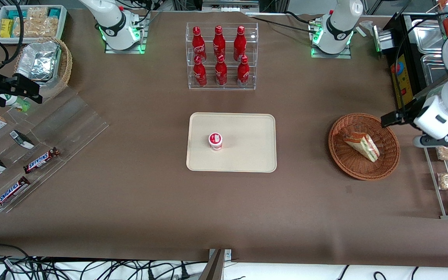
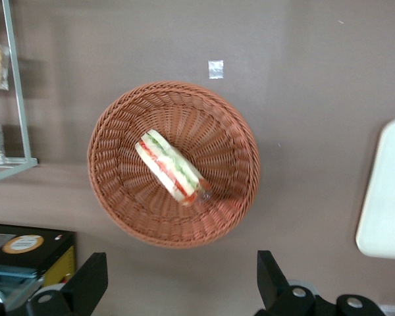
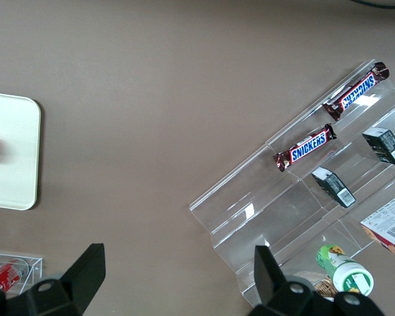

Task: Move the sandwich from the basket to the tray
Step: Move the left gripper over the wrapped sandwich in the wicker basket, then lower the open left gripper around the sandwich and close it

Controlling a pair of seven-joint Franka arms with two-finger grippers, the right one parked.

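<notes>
A: Where's the sandwich?

B: Lying in the reddish wicker basket, toward the working arm's end of the table. The beige tray is well apart from it and holds only a small red-and-white cup.

A: And the gripper?

B: It hangs high above the basket, fingers spread wide, holding nothing.

A: How will that wedge handle?

B: Light and soft, I'd judge: white bread gives under pressure, and the clear wrap looks slippery. Better to pinch gently across the two broad bread faces near the middle than at the thin tip.

A: Do the views differ?

B: The wrist view looks straight down on the red and green filling edge and shows the spread fingers. The front view shows how far apart basket and tray lie, plus the rack of cola bottles.
</notes>
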